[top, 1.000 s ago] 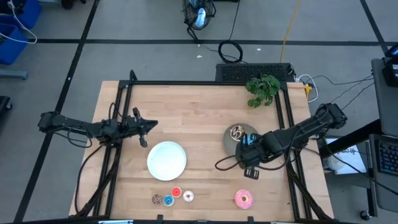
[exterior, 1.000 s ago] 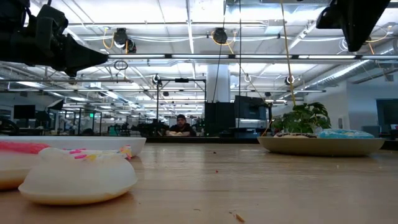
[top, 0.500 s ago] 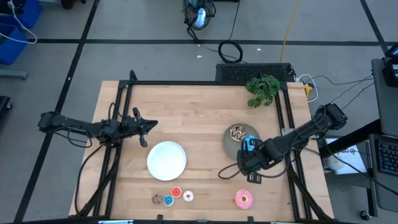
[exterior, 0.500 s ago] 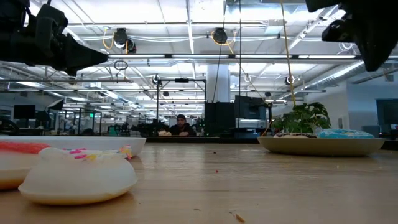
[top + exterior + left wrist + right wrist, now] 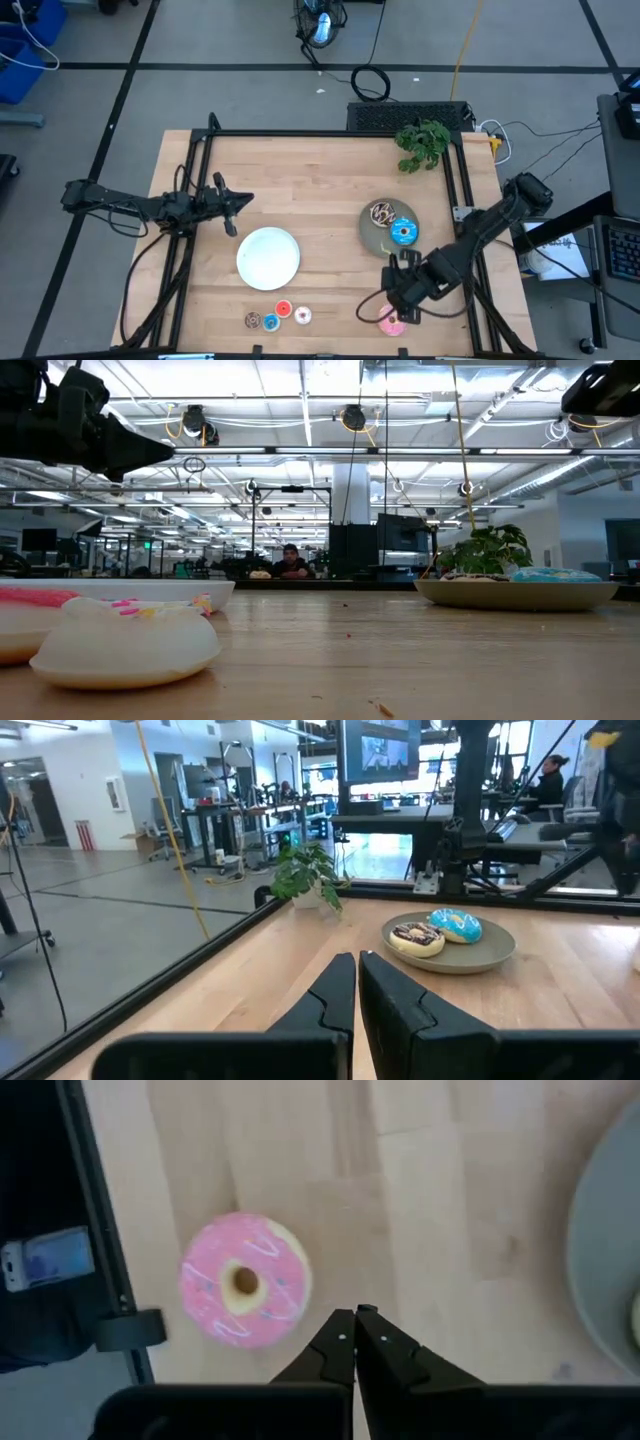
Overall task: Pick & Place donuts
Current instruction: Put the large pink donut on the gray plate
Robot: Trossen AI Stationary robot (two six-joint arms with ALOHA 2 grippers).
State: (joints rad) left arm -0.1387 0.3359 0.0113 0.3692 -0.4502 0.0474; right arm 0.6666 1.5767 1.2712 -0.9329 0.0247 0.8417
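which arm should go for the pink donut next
The right. The right gripper hangs just beside the pink donut, fingers shut, so it must open first. The left gripper waits shut far across the table, beyond the white plate.

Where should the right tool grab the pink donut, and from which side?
Come straight down from above, since the pink donut lies flat on the table with its centre hole facing up. Pinch across the ring with one finger in the hole and one outside, or span the whole ring. The right tool, shut now and hovering beside it, would have to open first. Nothing crowds the donut.
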